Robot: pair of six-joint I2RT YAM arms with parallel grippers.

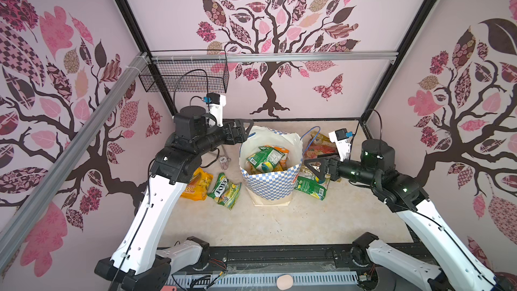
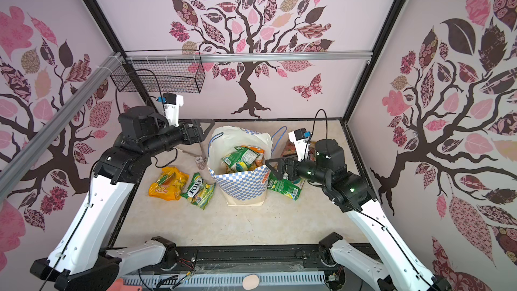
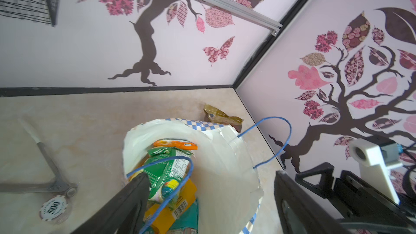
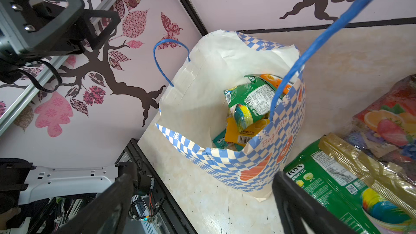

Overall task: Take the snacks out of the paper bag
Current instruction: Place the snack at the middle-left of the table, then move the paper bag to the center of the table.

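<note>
The snacks (image 1: 267, 159) not yet out are lying loose in the lower part of the bag (image 1: 271, 186). A green packet (image 4: 249, 100) is sitting on top, an orange packet (image 3: 175, 144) is tucked behind it, and a yellow packet (image 4: 243, 131) and a teal one (image 4: 219, 140) are showing underneath. I am judging them light, crinkly and slippery, soft enough to buckle under a pinch. So I am planning to take the green packet by its crimped end seam rather than across its puffy middle.

The bag is standing upright with its mouth gaping. Its paper walls are looking thin and likely to tip or crumple if dragged against. Its blue handle (image 3: 191, 167) is looping just beside my left finger, and I am wary of snagging it.

My left gripper (image 1: 246, 128) is hovering by the bag's far rim, jaws spread, carrying nothing. My right gripper (image 1: 314, 170) is waiting just beside the opposite wall, equally wide and empty.

On the table (image 1: 279, 225), a yellow-orange packet (image 1: 197, 184) and a FOX'S packet (image 1: 226, 191) are lying on my left. A tea packet (image 4: 326, 183), a gold packet (image 4: 371, 167) and a fruit-print packet (image 4: 391, 118) are overlapping on my right.
</note>
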